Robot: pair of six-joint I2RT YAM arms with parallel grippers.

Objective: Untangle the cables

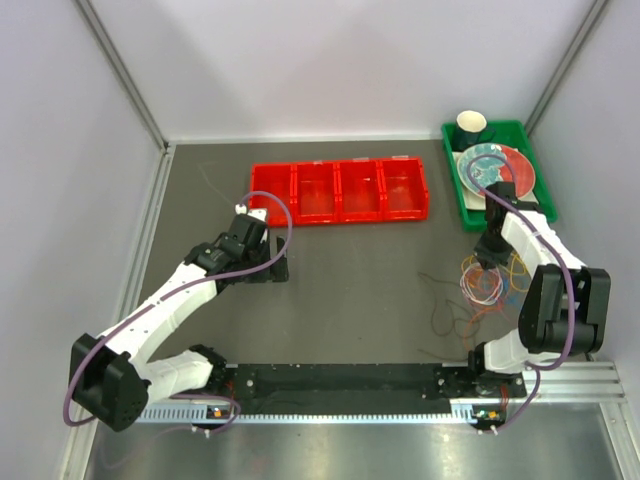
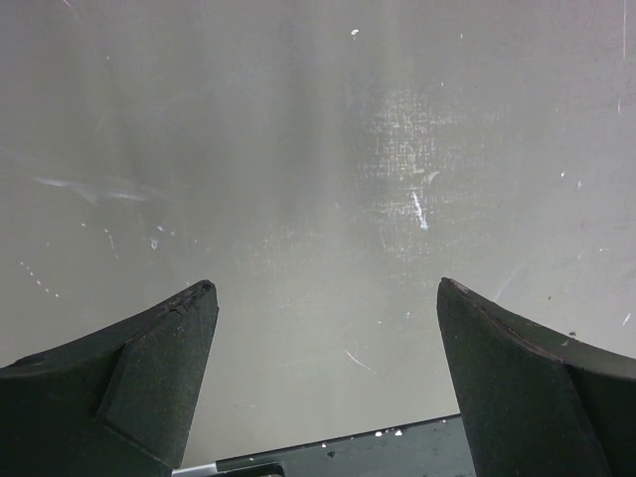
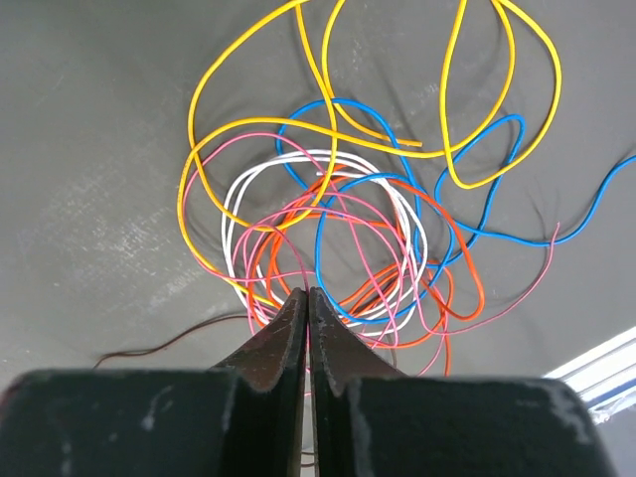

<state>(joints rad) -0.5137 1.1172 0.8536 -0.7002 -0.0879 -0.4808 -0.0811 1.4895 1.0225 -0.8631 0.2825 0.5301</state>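
Observation:
The cables (image 1: pixel 490 280) lie in a tangled heap on the dark table at the right: yellow, blue, orange, white and pink loops, seen close in the right wrist view (image 3: pixel 338 229). A thin dark wire (image 1: pixel 442 315) trails off to their left and shows in the right wrist view (image 3: pixel 169 343). My right gripper (image 1: pixel 487 256) is over the heap's far edge, its jaws pressed together (image 3: pixel 308 291) with a pink cable (image 3: pixel 298 253) running into the gap between them. My left gripper (image 1: pixel 270 266) is open and empty (image 2: pixel 325 285) over bare table, far from the cables.
A red bin (image 1: pixel 337 190) with several compartments stands at the back middle. A green tray (image 1: pixel 505 126) at the back right holds a plate (image 1: pixel 515 165) and a dark cup (image 1: pixel 472 125). A black rail (image 1: pixel 340 380) runs along the near edge.

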